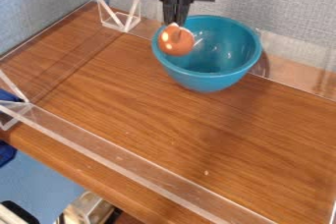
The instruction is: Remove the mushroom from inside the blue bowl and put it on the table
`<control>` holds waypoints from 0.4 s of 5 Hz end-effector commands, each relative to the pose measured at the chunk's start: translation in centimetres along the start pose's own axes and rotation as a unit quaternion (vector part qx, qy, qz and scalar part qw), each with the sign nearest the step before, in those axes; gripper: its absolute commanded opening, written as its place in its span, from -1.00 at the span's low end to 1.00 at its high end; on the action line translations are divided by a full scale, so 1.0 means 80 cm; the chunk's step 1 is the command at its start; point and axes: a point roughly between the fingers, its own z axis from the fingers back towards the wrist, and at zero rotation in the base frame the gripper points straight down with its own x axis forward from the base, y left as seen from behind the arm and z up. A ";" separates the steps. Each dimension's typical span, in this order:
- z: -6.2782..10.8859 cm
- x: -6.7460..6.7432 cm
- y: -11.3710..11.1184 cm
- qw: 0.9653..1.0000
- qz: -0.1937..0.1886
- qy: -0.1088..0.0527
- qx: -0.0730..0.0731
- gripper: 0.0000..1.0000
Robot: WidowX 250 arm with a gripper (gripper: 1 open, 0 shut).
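The blue bowl stands upright near the far edge of the wood-grain table. My gripper points straight down over the bowl's left side. It is shut on the small orange-brown mushroom. The mushroom hangs just inside the bowl's left rim, at about rim height. Whether it touches the bowl's inner wall I cannot tell. The rest of the bowl's inside looks bare.
Low clear acrylic rails edge the table, with a triangular brace at the far left corner and a long front rail. A further rail runs right of the bowl. Grey wall lies behind.
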 end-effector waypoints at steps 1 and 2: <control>0.058 -0.009 0.021 0.998 0.002 -0.057 -0.032 -1.00; 0.067 -0.008 0.040 0.997 0.010 -0.066 -0.033 -1.00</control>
